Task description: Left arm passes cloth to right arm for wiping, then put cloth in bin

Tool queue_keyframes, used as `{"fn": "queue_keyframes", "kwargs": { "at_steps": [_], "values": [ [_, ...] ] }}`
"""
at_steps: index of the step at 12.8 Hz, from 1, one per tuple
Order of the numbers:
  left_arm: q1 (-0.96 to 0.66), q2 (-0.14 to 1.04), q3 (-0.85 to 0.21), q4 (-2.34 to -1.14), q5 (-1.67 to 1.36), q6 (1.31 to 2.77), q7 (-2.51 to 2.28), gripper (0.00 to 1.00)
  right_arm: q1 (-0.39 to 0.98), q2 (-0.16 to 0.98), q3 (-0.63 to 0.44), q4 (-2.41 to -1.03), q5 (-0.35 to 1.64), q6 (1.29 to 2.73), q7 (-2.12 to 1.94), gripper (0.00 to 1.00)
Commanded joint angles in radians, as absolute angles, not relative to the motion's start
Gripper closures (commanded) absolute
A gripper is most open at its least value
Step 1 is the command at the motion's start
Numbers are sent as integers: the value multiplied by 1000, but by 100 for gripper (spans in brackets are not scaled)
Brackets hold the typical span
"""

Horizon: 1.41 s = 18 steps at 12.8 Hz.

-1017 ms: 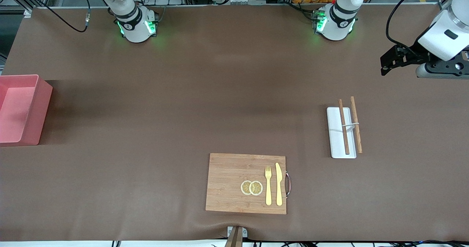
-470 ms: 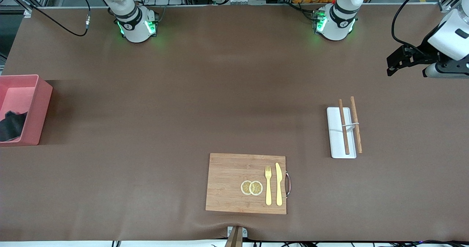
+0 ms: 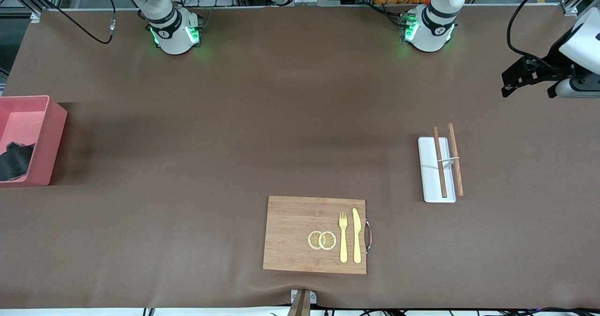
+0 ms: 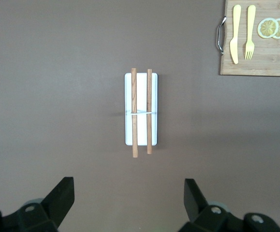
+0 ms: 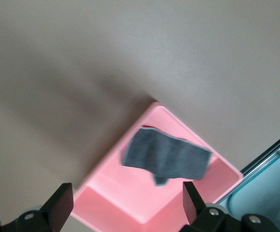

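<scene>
Cloth is seen lying inside the bin at the right arm's end of the worktop. Right tool hangs over it, fingers spread, empty. Left tool waits released. Withdrawal should be straight upward, clear of the walls.

You have a plain brown tabletop. The bin is salmon pink, paler pink inside; the cloth in it is dark grey. The board is light wood grain, carrying a pale yellow fork, a pale yellow knife and two yellow lemon slices. At its 2 o'clock, a white tray bears two brown sticks. Both arms' fingers are black.
</scene>
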<state>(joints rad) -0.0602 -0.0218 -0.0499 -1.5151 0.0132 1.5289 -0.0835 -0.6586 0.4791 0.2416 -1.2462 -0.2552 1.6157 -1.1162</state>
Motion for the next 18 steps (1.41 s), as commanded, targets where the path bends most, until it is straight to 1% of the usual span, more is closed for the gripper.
{"fn": "queue_keyframes", "kwargs": {
  "at_steps": [1,3,5,7,10,12,15,17,18],
  "values": [
    [-57,-34,-64,-1506,-2,1513,-100,0,-585,428,242,-1261,-250,1478,-839,0],
    [-58,-34,-66,-1505,-2,1473,-98,0,-539,426,247,-1266,-236,1427,-694,0],
    [-58,-34,-69,-1505,0,1447,-98,0,-482,428,249,-1275,-233,1422,-571,0],
    [-58,-34,-66,-1505,2,1445,-98,0,-425,423,249,-1278,-189,1372,-413,0],
    [-51,-34,-66,-1502,2,1447,-97,0,-319,410,249,-1279,-178,1313,-176,0],
    [-54,-34,-67,-1502,3,1447,-100,0,-275,405,249,-1279,-96,1286,-35,0],
    [-55,-34,-66,-1502,2,1447,-100,0,-164,396,245,-1282,-75,1290,150,0],
    [-51,-34,-67,-1502,-6,1448,-98,0,-163,394,244,-1282,-52,1296,161,0],
    [-52,-34,-64,-1502,-17,1448,-100,0,-149,376,229,-1281,-28,1298,170,0]
  ]
}}
